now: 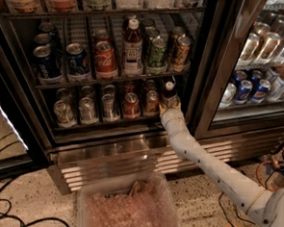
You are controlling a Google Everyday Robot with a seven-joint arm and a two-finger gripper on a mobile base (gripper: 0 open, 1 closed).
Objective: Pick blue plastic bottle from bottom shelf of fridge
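Yellowish gripper (pixel 170 106) sits low against the small white-capped blue plastic bottle (pixel 169 92), at the right end of the dark wire bottom shelf (pixel 107 123) of the black-framed glass-door fridge (pixel 210 66); I cannot tell whether it is closed on the bottle. My worry is a shallow hold: on pull-out the bottle could tip into the brown soda can (pixel 152 101) just beside it, or my white jointed arm (pixel 202 157) could clip the frame.
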